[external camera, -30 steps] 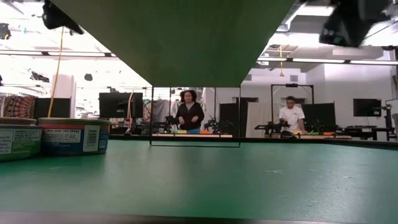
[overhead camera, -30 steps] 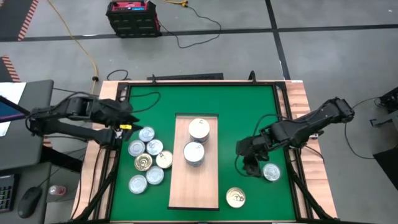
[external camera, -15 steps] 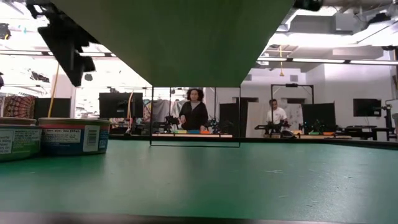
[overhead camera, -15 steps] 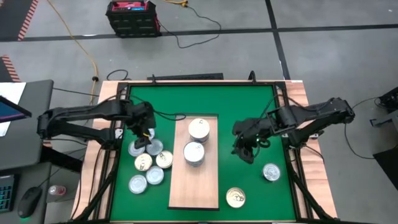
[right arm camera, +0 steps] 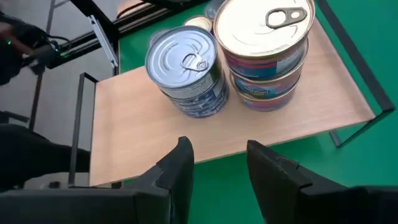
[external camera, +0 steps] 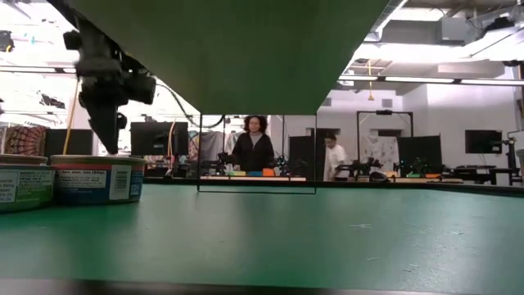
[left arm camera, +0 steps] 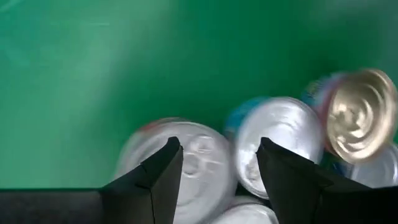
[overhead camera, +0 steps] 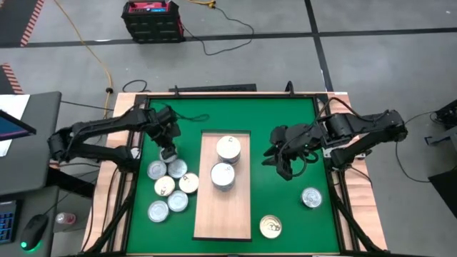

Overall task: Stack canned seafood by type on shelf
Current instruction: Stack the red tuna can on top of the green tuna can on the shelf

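Canned seafood (overhead camera: 170, 187) lay clustered on the green mat (overhead camera: 285, 118) left of the shelf (overhead camera: 223, 218), which carried two stacks (right arm camera: 225, 59). The left gripper (left arm camera: 217, 171) hovered released over the cluster, apparently just above one tin. The right gripper (right arm camera: 219, 163), spread and empty, faced the shelf.

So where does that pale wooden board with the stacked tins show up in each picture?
High view: the shelf lies mid-table, between both arms.
Low view: not identifiable.
Left wrist view: not in it.
Right wrist view: it fills the middle, beyond the open right end effector.
Shared landmark: the two stacks of cans.
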